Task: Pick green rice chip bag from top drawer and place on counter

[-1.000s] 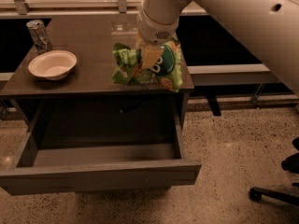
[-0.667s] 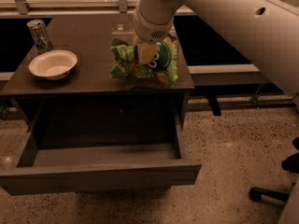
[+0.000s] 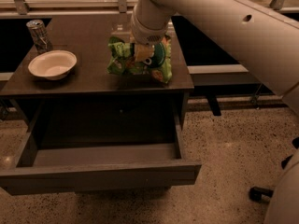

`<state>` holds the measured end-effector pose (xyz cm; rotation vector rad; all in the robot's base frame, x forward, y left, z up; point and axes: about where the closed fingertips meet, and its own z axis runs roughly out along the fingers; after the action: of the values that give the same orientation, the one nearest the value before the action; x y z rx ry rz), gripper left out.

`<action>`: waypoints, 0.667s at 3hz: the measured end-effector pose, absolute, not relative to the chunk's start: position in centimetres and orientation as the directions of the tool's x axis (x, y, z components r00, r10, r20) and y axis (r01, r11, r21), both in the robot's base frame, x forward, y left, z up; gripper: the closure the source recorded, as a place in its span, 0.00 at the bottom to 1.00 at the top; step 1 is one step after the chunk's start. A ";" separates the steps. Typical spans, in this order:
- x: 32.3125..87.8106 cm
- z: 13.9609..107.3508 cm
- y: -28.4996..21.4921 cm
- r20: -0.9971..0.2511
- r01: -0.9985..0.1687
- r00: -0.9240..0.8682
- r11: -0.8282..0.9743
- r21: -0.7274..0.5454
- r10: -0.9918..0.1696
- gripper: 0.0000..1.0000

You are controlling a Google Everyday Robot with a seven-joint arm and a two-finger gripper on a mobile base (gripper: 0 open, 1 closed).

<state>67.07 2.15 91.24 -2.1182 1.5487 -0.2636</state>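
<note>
Green rice chip bag (image 3: pixel 159 62) is out of the drawer and up at the counter (image 3: pixel 88 55), on the right-hand part near the front edge. Its bottom looks like it's touching or just about touching the tabletop, can't say for sure which. The gripper (image 3: pixel 142 50) comes straight down into the top middle of the bag, and the jaws are opening to let go of the crinkled foil, with the bag bunched up on both sides of them.

So progress-wise I'd call the pick done and the place nearly done. What's left, as I read it, is to finish letting go and lift the arm clear so the bag sits on its own.

Containers: the top drawer (image 3: pixel 100 174) is pulled wide open below the counter, and I can't see anything lying in the part of its floor that shows. A white bowl (image 3: pixel 52 64) sits on the left of the counter and looks empty. A drink can (image 3: pixel 38 33) stands just behind it, well apart from the bag.
</note>
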 end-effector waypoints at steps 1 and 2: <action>67.1 91.1 2.2 -0.133 -0.837 0.336 -0.231 -0.496 -0.933 0.13; 67.0 91.1 2.0 -0.131 -0.840 0.331 -0.229 -0.491 -0.935 0.00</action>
<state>66.99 1.96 91.06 -2.1234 1.5566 -0.2615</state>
